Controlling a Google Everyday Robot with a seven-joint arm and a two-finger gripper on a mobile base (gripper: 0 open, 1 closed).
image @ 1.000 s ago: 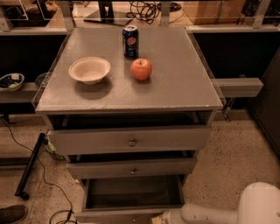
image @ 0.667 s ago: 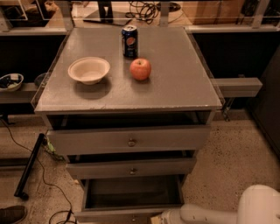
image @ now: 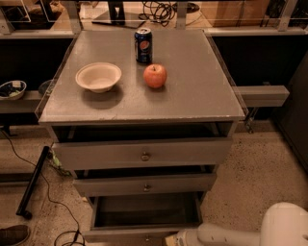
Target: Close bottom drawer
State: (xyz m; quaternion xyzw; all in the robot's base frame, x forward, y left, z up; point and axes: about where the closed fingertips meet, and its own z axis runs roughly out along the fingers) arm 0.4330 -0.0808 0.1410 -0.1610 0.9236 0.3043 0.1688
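Hardly anything has shifted in the last second. The bottom drawer (image: 144, 214) stands slightly less far out than before, low in the middle of the frame, its deep plain box open to view and its shallow front panel almost at the bottom edge. The white arm (image: 231, 235) still reaches in from the lower right corner, and the claw (image: 172, 238) stays at the right part of that front panel, right against it or just short of it. Whether the claw is clenched or released, I cannot tell from here.

Above the bottom drawer, the middle drawer (image: 144, 185) and the wide top drawer (image: 144, 153) each stand a little way out, each with a round knob at its centre.

On the grey counter (image: 202, 96) a pale bowl (image: 98, 77) sits to the left. A red apple (image: 155, 76) is near it on the right, and a dark blue soda can (image: 143, 45) stands upright just behind the apple.

The floor (image: 260, 168) is speckled and light. At the left a black bar (image: 33, 182) slants across it, with a thin cable (image: 57, 202) trailing beside, and a dark shoe (image: 13, 234) shows in the lower left corner. A small dish (image: 12, 90) rests on a low shelf at the left edge. A grey beam (image: 262, 95) juts out on the right, and tangled cables (image: 159, 8) lie along the top of the frame.
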